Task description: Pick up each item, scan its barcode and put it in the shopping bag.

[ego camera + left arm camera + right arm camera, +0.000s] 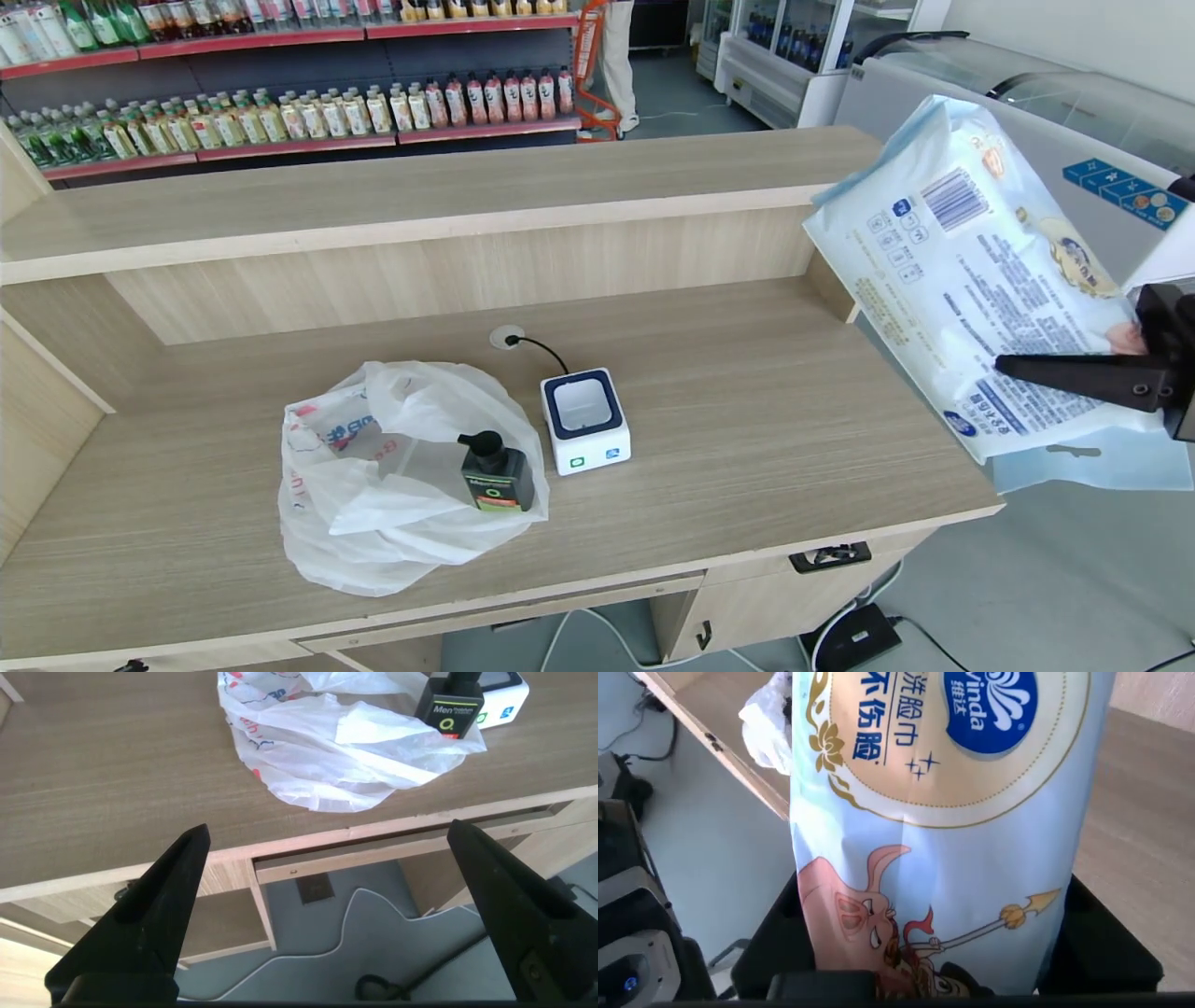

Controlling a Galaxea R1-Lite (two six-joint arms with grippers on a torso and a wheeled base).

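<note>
Wooden counter [747, 420], shopping bag [373, 504] beside scanner [585, 420]; right gripper [936, 896] tight around tissue pack [971, 280], left gripper [329, 836] open.

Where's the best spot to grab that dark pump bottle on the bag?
The dark pump bottle seems to stand upright on the shopping bag, with the scanner close on its right. Probably grip its body below the pump, coming from above or its left.

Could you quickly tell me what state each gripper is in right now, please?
Left gripper: open, holding nothing.
Right gripper: closed on the blue-and-white pack, barcode side facing up.
</note>
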